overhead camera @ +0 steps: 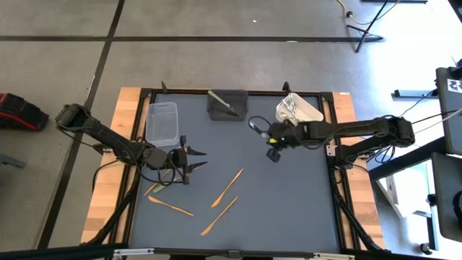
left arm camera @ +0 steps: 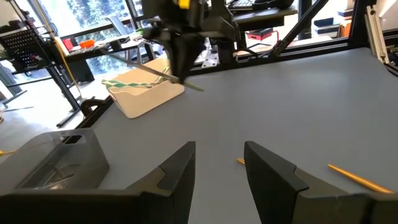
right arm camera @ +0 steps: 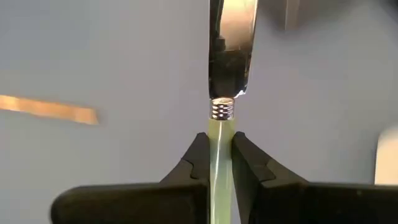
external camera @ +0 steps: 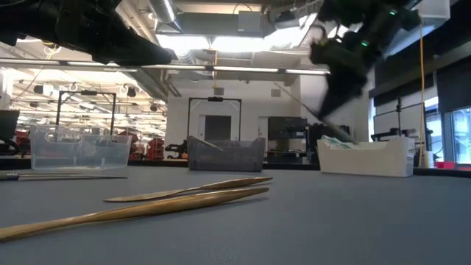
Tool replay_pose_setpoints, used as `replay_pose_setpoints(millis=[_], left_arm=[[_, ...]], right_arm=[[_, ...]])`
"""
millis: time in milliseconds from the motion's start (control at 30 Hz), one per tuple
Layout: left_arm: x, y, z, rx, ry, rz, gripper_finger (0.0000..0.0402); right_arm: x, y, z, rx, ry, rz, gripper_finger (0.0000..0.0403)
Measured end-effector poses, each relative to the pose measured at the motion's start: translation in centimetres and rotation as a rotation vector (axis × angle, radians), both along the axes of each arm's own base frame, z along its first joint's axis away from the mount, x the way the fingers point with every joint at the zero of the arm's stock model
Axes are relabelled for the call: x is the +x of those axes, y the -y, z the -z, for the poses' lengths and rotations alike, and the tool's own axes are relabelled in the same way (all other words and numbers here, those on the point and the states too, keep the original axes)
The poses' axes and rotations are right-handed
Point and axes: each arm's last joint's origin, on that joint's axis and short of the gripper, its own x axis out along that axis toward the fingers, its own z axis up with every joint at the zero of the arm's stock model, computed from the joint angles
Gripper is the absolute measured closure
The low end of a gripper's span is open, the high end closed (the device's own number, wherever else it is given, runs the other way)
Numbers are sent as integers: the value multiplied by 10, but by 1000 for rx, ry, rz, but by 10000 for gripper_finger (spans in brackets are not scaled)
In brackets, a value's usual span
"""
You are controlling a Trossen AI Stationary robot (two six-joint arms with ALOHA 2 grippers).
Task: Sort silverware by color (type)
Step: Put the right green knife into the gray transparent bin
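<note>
My right gripper is shut on a knife with a pale green handle and a shiny blade. It hangs above the table's middle, near the white tub, which holds other pale green pieces. My left gripper is open and hovers over the table's left part, below the clear tub. Several copper-gold pieces lie flat on the mat. The dark grey tub holds a pale green-handled piece. My right gripper pinches the knife's pale green handle between its two fingers, just behind the ribbed collar where the blade begins. The fingers lie along the handle, and the blade sticks out ahead of them. The knife is lifted clear of the table and slants.
The three tubs stand in a row along the far edge of the grey mat. One more copper-gold piece lies near the left gripper. The mat's right half and near right corner are bare. Wooden table edges flank the mat on both sides.
</note>
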Motion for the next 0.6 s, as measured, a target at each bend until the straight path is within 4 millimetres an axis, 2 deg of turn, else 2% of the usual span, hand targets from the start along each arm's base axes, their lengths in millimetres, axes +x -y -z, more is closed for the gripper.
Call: replay_pose_setpoints(millis=[267,600], left_arm=[[0,0,0,0,1,0,269],[0,0,-1,-2,7,0,269]], right_arm=[[21,31,-24,-156,300,7,380],[44,77,-22,-316,499,63,380]])
